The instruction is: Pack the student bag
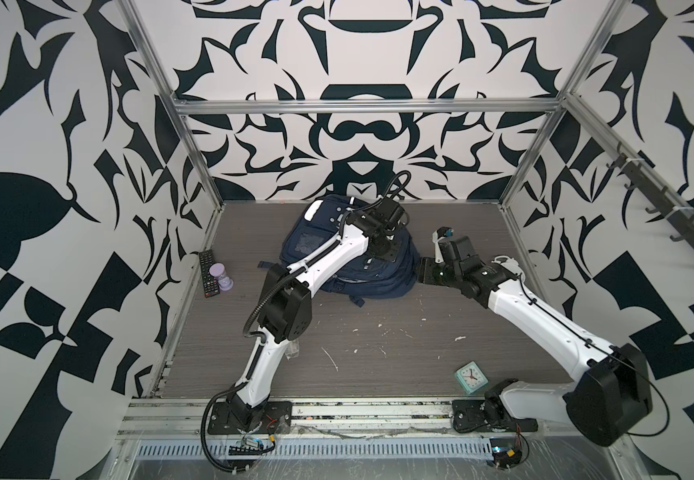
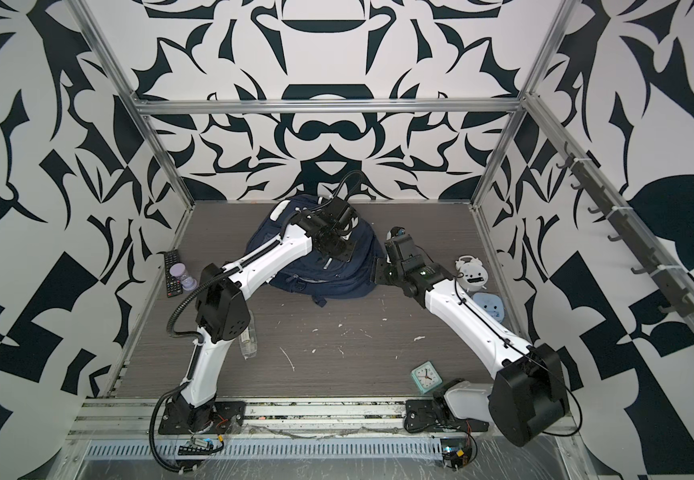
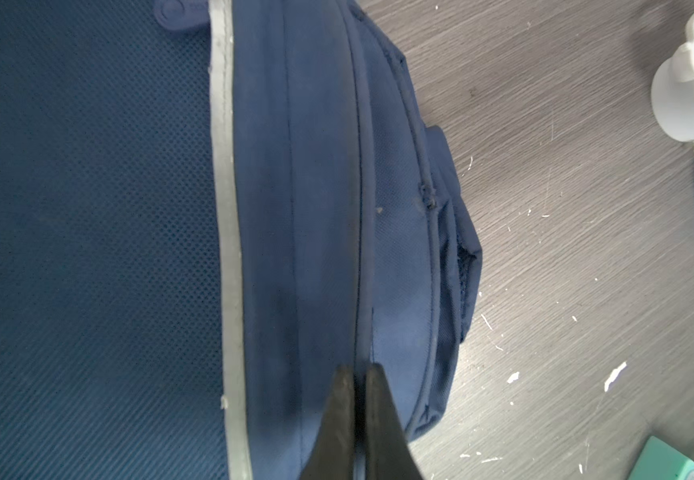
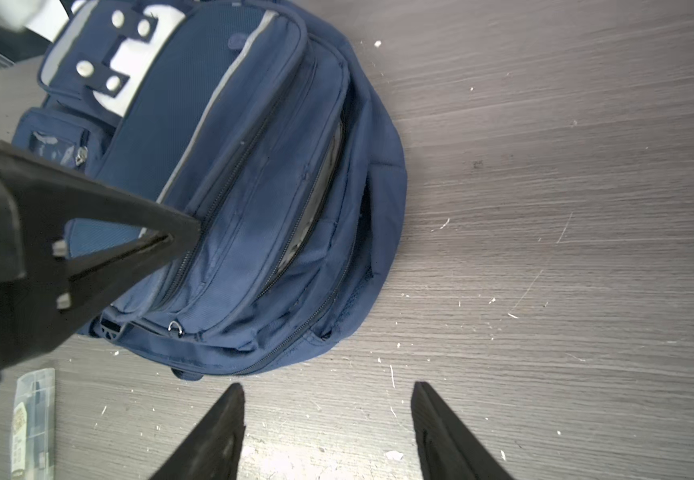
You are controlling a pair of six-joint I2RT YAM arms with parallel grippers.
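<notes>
The student bag (image 4: 254, 208) lay flat on the table (image 1: 378, 345). Your left gripper (image 3: 355, 368) sat on its seam (image 3: 363, 208), jaws nearly together, hold unclear; your right gripper (image 4: 324, 384) hung open, empty, beside it. You needed to pinch a zip pull (image 4: 177, 326) squarely, drawing along the seam.

Matt cloth student bag (image 4: 254, 187), seemingly wood-grain table (image 4: 545, 208)
</notes>
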